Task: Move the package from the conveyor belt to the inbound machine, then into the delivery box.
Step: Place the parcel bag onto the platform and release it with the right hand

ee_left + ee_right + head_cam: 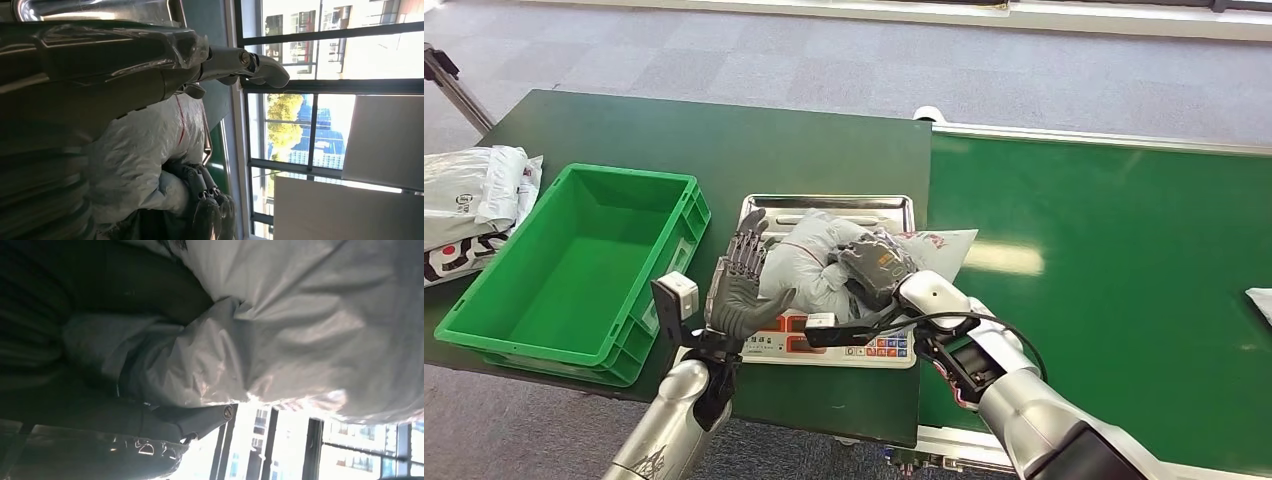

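Landmark: the inbound machine (829,205), a scale with a steel tray and a front panel of red digits and coloured keys, stands on the dark green table (724,140) hard against the conveyor belt (1104,250)
Edges and room: the machine's right side meets the belt's edge; its front panel lies near the table's near edge; to its left, just beside it, stands the green delivery box (574,270), its inside open and bare; behind the machine the tabletop runs open to the far edge; right of the machine the belt surface is broad and open, a white corner of something at its far right edge
Package: the package (809,260), a crumpled white plastic mailer, lies on the machine's tray, one corner reaching over the tray's right side toward the belt
Right hand: the right hand (876,268) rests open on the package from above on the belt side
Left hand: the left hand (742,290) stands upright at the package's box side, fingers spread and straight, palm against the plastic, grasping nothing
Writing: red marks on the package's corner and small print on the machine's panel, both too small to read; white bags (474,205) with black print left of the box, unreadable
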You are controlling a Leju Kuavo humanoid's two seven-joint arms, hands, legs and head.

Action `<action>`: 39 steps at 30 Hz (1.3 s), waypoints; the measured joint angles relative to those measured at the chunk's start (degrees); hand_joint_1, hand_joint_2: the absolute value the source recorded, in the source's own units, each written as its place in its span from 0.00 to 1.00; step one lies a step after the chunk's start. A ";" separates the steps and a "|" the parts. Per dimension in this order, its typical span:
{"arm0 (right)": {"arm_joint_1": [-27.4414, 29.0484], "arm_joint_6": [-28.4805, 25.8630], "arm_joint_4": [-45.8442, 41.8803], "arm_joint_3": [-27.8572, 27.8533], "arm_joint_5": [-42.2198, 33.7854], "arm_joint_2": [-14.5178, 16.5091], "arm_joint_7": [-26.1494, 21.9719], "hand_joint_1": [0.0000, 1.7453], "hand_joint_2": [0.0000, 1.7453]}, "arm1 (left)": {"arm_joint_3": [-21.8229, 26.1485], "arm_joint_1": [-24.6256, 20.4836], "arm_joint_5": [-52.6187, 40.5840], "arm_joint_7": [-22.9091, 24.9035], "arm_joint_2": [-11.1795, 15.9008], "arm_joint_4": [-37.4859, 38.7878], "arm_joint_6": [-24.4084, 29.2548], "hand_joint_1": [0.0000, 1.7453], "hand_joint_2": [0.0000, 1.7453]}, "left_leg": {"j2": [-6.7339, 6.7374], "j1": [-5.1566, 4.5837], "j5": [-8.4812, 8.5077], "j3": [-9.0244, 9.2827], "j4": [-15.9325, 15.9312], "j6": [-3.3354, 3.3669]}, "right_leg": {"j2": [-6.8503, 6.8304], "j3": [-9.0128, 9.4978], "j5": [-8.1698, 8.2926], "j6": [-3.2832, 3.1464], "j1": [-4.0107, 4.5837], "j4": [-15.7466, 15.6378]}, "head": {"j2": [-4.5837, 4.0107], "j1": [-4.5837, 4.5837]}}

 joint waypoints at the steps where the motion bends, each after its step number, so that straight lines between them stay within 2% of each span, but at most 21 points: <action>1: 0.28 -2.16 -0.09 -0.47 -1.01 -0.24 -0.67 0.00 1.00 | 0.00 0.00 0.09 0.03 0.04 0.00 0.06 0.00 1.00 | 0.00 0.00 0.03 -0.02 0.01 0.02 | 0.00 -0.01 0.05 0.01 0.00 0.00 | 0.00 0.01; 4: 1.14 -6.92 -0.94 -2.37 -3.36 -0.98 -2.36 0.00 1.00 | 0.01 0.01 0.19 0.04 0.15 0.00 0.36 0.00 1.00 | -0.02 0.00 0.10 -0.08 0.03 0.04 | -0.01 -0.05 0.13 0.02 -0.01 0.00 | 0.00 0.00; 6: 1.44 -7.77 -1.56 -3.38 -3.87 -1.33 -2.74 0.00 1.00 | 0.02 0.01 0.21 0.05 0.19 0.00 0.46 0.00 1.00 | -0.03 -0.01 0.11 -0.12 0.04 0.04 | -0.01 -0.08 0.13 0.02 -0.01 0.00 | 0.00 0.00; 15: 2.32 -7.95 -3.58 -5.45 -4.70 -2.21 -3.31 0.00 1.00 | 0.02 0.01 0.21 0.05 0.20 0.00 0.47 0.00 1.00 | -0.03 0.00 0.11 -0.38 0.04 0.04 | -0.01 -0.35 0.13 0.02 -0.01 0.00 | 0.00 -0.02; 21: 4.54 -7.88 -6.54 -9.19 -11.82 -2.69 -6.64 0.00 1.00 | 0.02 0.09 0.21 0.11 0.21 0.00 0.56 0.00 1.00 | -0.04 0.00 0.11 -0.48 0.04 0.04 | -0.02 -0.43 0.13 0.03 -0.01 0.00 | 0.00 0.00; 29: 6.41 -7.77 -9.59 -12.33 -13.56 -3.20 -7.33 0.00 1.00 | 0.02 0.14 0.21 0.18 0.22 0.00 0.63 0.00 1.00 | -0.04 0.00 0.11 -0.59 0.04 0.04 | -0.02 -0.56 0.13 0.03 -0.01 0.01 | 0.00 -0.01; 32: 8.51 -7.29 -12.37 -14.33 -17.84 -3.34 -8.61 0.00 1.00 | 0.02 0.25 0.25 0.33 0.22 -0.04 0.79 0.00 1.00 | -0.07 0.00 0.11 -0.62 0.04 0.04 | -0.02 -0.58 0.13 0.03 0.00 0.01 | 0.00 -0.01; 39: 16.56 -3.74 -22.41 -22.95 -34.09 -3.48 -14.85 0.00 1.00 | 0.02 0.79 0.33 0.85 0.20 -0.14 1.63 0.00 1.00 | -0.10 -0.01 0.11 -0.76 0.04 0.04 | -0.04 -0.68 0.13 0.03 -0.01 0.00 | 0.00 -0.01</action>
